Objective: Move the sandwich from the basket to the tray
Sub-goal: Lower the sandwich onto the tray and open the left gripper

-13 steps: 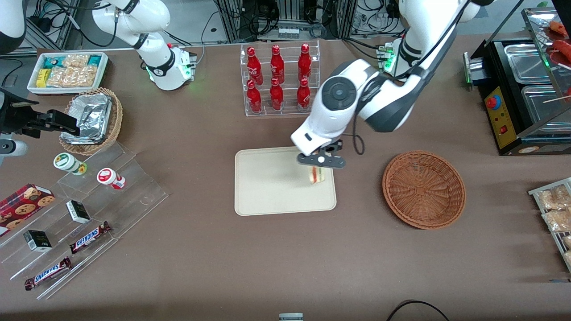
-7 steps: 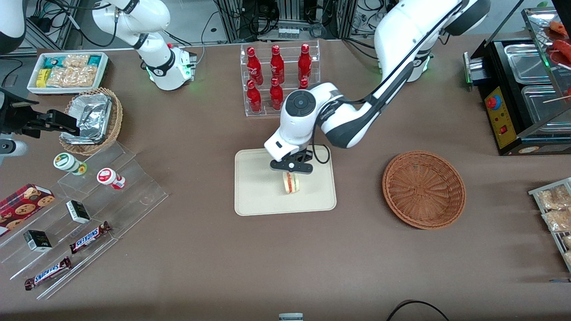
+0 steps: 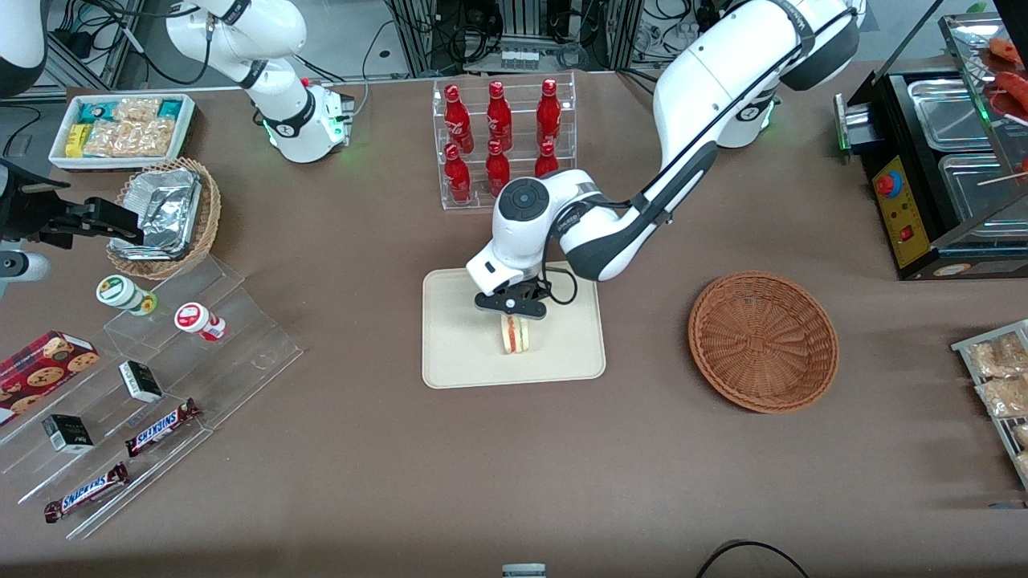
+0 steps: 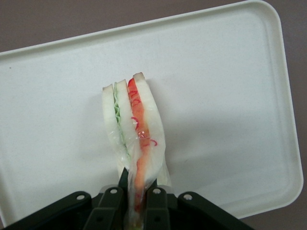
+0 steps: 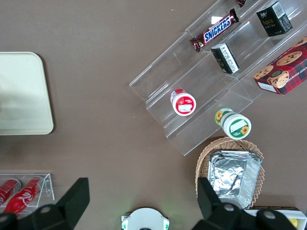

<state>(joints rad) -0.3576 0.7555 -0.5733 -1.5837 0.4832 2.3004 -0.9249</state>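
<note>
My gripper [image 3: 511,309] [image 4: 137,191] is shut on the wrapped sandwich [image 3: 514,334] [image 4: 135,128], a pale wedge with red, orange and green layers. It hangs over the middle of the cream-beige tray [image 3: 458,353] [image 4: 225,96], low over or resting on its surface. The round reddish-brown wicker basket [image 3: 763,340] sits toward the working arm's end of the table, with nothing in it. In the right wrist view only an edge of the tray [image 5: 21,96] shows.
A clear rack of red bottles [image 3: 502,140] stands farther from the front camera than the tray. A tan basket of foil trays [image 3: 167,215], a white snack bin [image 3: 124,128] and acrylic steps with snacks [image 3: 152,385] lie toward the parked arm's end. A black food warmer [image 3: 940,160] stands at the working arm's end.
My gripper has carried the sandwich from the tray's edge nearest the basket to over its middle and lowered it; the arm has swung along.
</note>
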